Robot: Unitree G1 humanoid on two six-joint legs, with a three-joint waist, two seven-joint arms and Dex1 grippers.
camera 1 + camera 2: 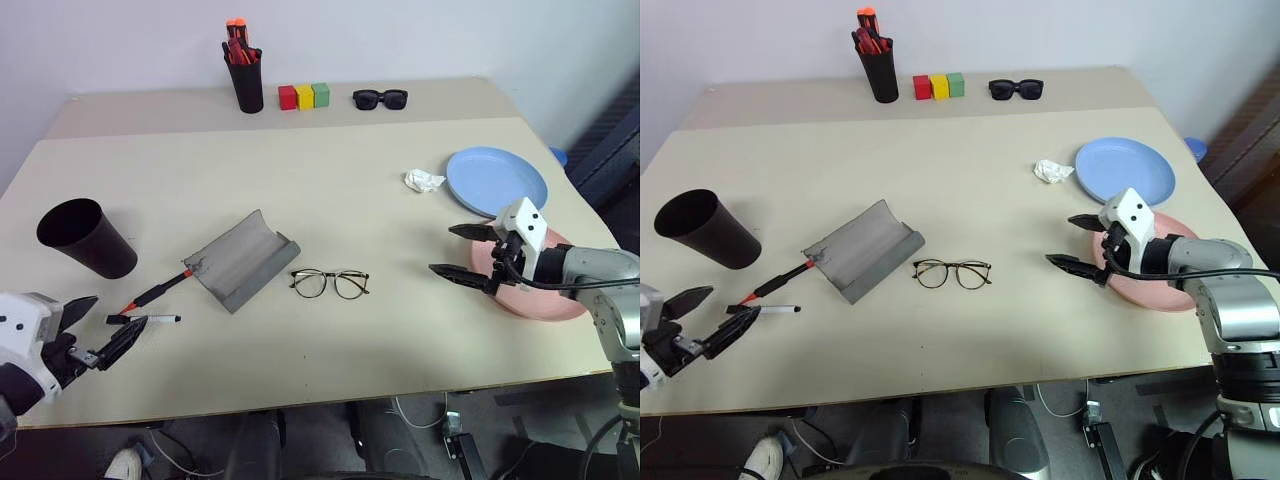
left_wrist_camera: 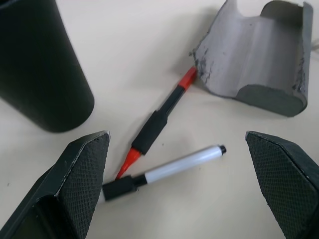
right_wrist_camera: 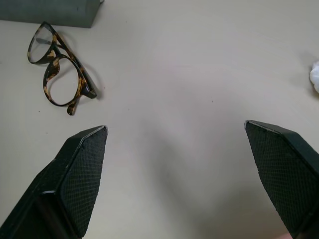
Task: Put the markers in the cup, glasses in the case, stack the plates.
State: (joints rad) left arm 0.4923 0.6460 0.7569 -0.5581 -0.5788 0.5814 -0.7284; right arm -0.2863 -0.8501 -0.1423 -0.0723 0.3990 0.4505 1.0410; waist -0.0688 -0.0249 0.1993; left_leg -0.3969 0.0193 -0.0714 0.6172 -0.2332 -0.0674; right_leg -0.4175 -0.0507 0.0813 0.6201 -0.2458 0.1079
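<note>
Hovering at lower left of the head view, the left gripper (image 1: 95, 330) gapes wide and empty, one fingertip beside the white marker (image 1: 150, 319); the black marker (image 1: 158, 291) lies just above it, its red tip touching the grey case (image 1: 238, 260). Right gripper (image 1: 462, 251), equally wide, holds nothing over the pink plate (image 1: 540, 300) at right. Tortoiseshell glasses (image 1: 330, 283) sit centre.

my two head eyes look forward and down over the whole table (image 1: 330, 200). my wrist cameras sit close above it; all four views share the glasses case (image 2: 259, 59).
</note>
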